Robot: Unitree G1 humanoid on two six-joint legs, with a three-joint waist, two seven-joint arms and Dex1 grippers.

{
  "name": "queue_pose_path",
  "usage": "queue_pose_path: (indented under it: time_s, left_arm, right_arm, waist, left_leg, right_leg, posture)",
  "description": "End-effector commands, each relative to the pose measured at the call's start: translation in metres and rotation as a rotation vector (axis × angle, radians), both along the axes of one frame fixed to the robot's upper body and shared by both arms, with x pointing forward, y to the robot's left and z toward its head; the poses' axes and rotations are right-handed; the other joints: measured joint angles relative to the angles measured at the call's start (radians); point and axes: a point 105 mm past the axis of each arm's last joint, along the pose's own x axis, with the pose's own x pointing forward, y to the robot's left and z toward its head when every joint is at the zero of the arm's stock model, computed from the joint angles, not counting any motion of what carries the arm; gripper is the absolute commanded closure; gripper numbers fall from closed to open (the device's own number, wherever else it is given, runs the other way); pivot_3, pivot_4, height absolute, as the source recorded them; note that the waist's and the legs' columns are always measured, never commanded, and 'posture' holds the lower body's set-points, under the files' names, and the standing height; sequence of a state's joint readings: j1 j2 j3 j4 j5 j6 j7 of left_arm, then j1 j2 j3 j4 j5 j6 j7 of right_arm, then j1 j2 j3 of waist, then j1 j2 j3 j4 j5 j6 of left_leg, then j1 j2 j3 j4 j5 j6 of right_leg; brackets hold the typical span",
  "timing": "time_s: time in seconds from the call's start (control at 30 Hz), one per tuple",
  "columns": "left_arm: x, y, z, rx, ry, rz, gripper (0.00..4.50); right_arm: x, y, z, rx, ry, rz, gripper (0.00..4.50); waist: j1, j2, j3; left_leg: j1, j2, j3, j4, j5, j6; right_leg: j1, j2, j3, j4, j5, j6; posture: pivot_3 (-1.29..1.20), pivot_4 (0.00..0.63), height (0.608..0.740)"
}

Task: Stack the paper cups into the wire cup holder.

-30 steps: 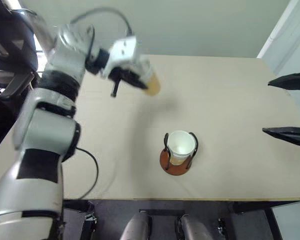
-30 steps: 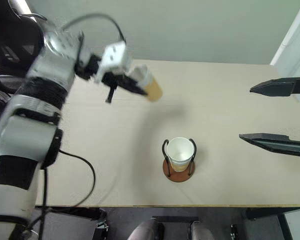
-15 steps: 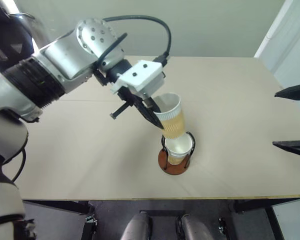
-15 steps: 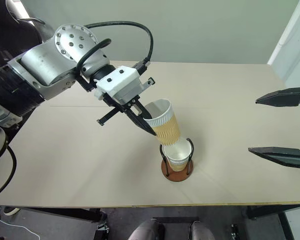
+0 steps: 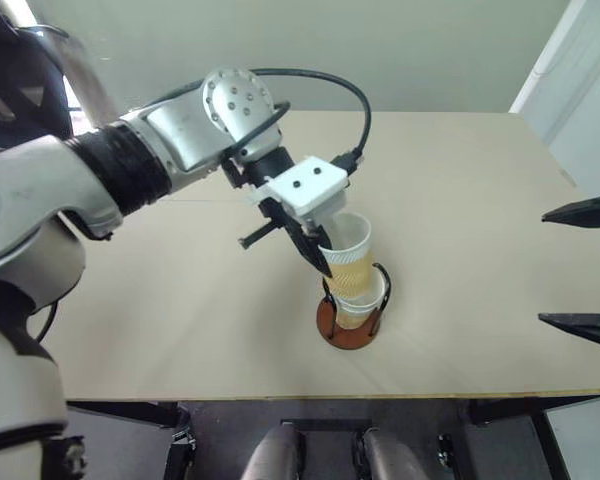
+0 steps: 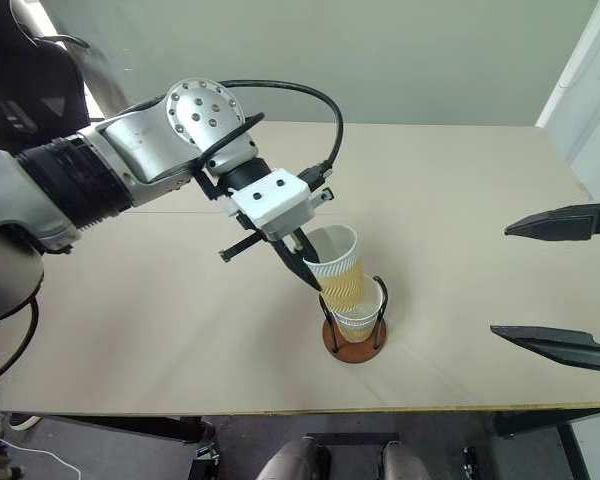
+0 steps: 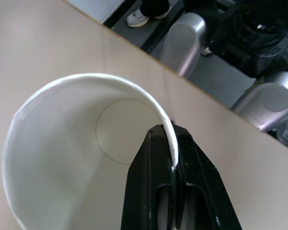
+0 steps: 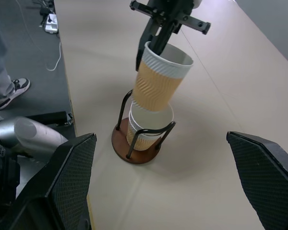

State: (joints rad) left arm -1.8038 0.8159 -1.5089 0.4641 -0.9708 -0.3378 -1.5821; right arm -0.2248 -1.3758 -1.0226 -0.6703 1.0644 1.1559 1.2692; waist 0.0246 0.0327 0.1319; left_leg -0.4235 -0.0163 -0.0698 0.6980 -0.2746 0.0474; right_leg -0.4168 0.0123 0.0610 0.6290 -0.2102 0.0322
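Observation:
My left gripper [image 5: 323, 262] is shut on the white rim of a tan paper cup [image 5: 348, 255], one finger inside it and one outside. The cup hangs tilted, its bottom sitting in the mouth of a second paper cup [image 5: 360, 298]. That second cup stands in the wire cup holder [image 5: 332, 322], between its black loops on the reddish-brown disc. The left wrist view looks into the held cup [image 7: 62, 143] past the pinching fingers [image 7: 153, 191]. My right gripper [image 6: 500, 281] stands open well to the right of the holder, with nothing between its fingers.
The holder stands near the front edge of a beige table [image 5: 180, 300]. A white wall panel [image 5: 580, 80] rises at the table's right side. A person's leg and shoe [image 8: 9, 88] show on the dark floor beyond the table edge.
My left arm swung the cup from the far left of the table down and right to the holder, tipping it nearly upright into the lower cup. The right gripper moved slightly toward the front of the table.

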Motion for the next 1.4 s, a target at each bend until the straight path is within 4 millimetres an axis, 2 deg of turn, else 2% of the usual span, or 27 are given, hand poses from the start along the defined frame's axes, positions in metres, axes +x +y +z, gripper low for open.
queue_pose_path:
  time_s: [0.03,0.27,0.47,0.93,1.03,1.4]
  left_arm:
    - [0.000,-0.003,0.008,-0.010,-0.018,-0.032,4.47]
    - [-0.008,-0.005,0.003,-0.016,0.033,-0.057,4.47]
    - [-0.006,-0.004,-0.007,0.016,0.028,-0.067,4.47]
    - [-0.003,-0.010,-0.012,0.018,0.022,-0.077,4.47]
    - [-0.002,-0.010,-0.012,0.019,0.020,-0.076,3.88]
    - [0.002,-0.017,-0.003,-0.061,0.019,-0.061,0.13]
  right_arm:
    - [-0.004,0.000,0.007,0.005,-0.047,-0.017,0.00]
    - [-0.004,0.002,0.007,0.006,-0.050,-0.025,0.00]
    - [-0.005,0.004,0.008,0.006,-0.052,-0.027,0.00]
    - [-0.007,0.004,0.008,0.009,-0.056,-0.042,0.00]
    - [-0.007,0.003,0.009,0.009,-0.057,-0.046,0.00]
    - [-0.003,0.004,0.007,0.013,-0.053,-0.030,0.00]
  waist:
    - [0.000,0.000,0.000]
    - [0.001,0.000,0.000]
    - [0.003,0.001,0.000]
    - [0.005,0.001,0.000]
    - [0.006,0.001,0.000]
    - [0.005,0.001,0.001]
  left_leg:
    - [0.000,0.000,0.000,0.000,0.000,0.000]
    - [0.000,0.001,0.001,-0.001,0.000,-0.001]
    - [0.000,0.001,0.000,0.000,0.000,0.000]
    - [0.000,0.000,0.001,0.000,0.000,0.000]
    - [0.000,0.000,0.001,0.000,0.000,0.000]
    - [0.000,0.000,0.001,0.000,0.000,0.000]
  right_leg:
    - [0.000,0.000,0.000,0.000,0.000,0.000]
    - [0.000,0.001,-0.001,0.000,-0.001,0.000]
    - [0.001,0.001,-0.001,0.000,-0.001,0.000]
    - [0.001,0.001,-0.001,0.000,-0.001,0.000]
    - [0.000,0.001,-0.002,0.000,-0.001,0.000]
    - [0.000,0.001,-0.001,0.000,-0.001,0.001]
  posture:
    - [0.00,0.150,0.740]
    - [0.00,0.150,0.740]
    - [0.00,0.150,0.740]
    - [0.00,0.150,0.740]
    - [0.00,0.150,0.740]
    - [0.00,0.150,0.740]
